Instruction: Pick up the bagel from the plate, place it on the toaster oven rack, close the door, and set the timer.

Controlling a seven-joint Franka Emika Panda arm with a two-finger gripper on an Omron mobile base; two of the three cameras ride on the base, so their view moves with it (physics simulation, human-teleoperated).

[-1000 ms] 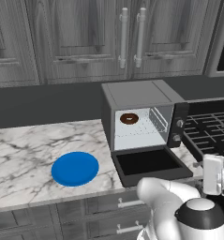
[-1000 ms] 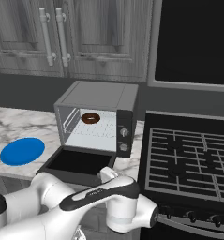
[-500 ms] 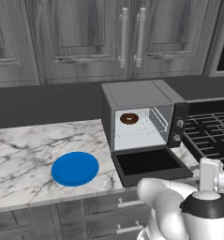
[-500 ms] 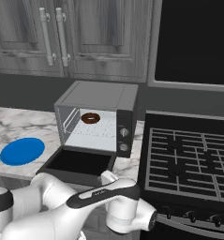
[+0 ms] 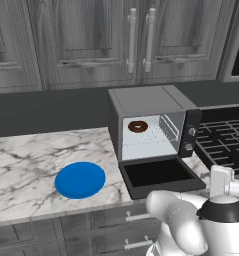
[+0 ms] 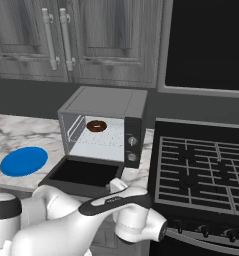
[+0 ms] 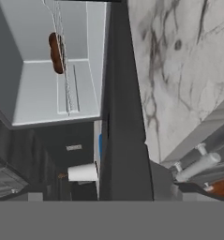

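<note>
Brown bagel (image 5: 137,126) sits on the rack (image 5: 143,136); end effector wide open, empty.

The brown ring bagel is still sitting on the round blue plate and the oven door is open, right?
Not quite. The small dark brown ring bagel sits on the thin wire rack inside the toaster oven, as the left base view shows. The flat round blue plate is bare. The dark grey drop-down door is open.

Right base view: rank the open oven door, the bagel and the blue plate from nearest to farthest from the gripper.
1. Oven door: lying flat, just behind the gripper at the counter's front edge.
2. Bagel: farther back and higher, on the rack inside the oven.
3. Plate: far off to the left on the marble counter.
</note>
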